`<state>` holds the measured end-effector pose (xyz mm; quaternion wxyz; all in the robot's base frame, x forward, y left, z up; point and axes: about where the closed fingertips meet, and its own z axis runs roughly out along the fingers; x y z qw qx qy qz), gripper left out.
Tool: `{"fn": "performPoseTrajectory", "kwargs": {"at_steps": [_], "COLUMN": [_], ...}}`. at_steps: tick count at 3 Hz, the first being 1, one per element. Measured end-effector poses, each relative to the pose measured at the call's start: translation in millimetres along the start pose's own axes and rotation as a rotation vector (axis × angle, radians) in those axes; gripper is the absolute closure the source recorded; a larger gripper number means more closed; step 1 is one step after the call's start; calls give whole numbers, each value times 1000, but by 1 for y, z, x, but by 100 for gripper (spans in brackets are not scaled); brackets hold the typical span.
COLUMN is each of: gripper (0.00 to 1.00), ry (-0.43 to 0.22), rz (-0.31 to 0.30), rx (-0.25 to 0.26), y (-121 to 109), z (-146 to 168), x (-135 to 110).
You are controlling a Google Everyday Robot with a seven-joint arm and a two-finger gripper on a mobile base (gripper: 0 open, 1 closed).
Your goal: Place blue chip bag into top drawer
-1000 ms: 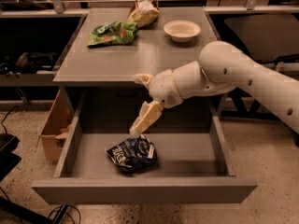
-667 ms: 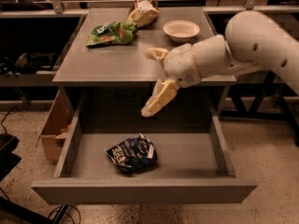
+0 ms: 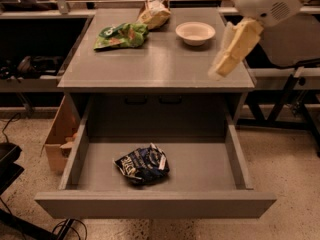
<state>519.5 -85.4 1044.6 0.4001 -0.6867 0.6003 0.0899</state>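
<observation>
The blue chip bag (image 3: 142, 164) lies crumpled on the bottom of the top drawer (image 3: 155, 205), a little left of its middle and near the front panel. The drawer is pulled fully out below the grey table (image 3: 150, 69). My gripper (image 3: 222, 31) hangs high at the upper right, above the table's right edge and far from the bag. It is open and empty. One tan finger (image 3: 234, 48) points down and to the left; the other is cut off at the top edge of the view.
On the table stand a green chip bag (image 3: 120, 34) at back left, a tan bag (image 3: 155, 13) at the back middle and a white bowl (image 3: 195, 32) at back right. A cardboard box (image 3: 59, 139) sits left of the drawer. Dark shelving flanks both sides.
My gripper has risen out of the drawer and moved up and to the right, empty. The blue chip bag stays lying in the drawer.
</observation>
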Motion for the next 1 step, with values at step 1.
{"fn": "performPoseTrajectory", "kwargs": {"at_steps": [1], "gripper": [0], "ry": [40], "rz": [-6], "rx": [2], "y": [0], "z": [3], "x": [15]}}
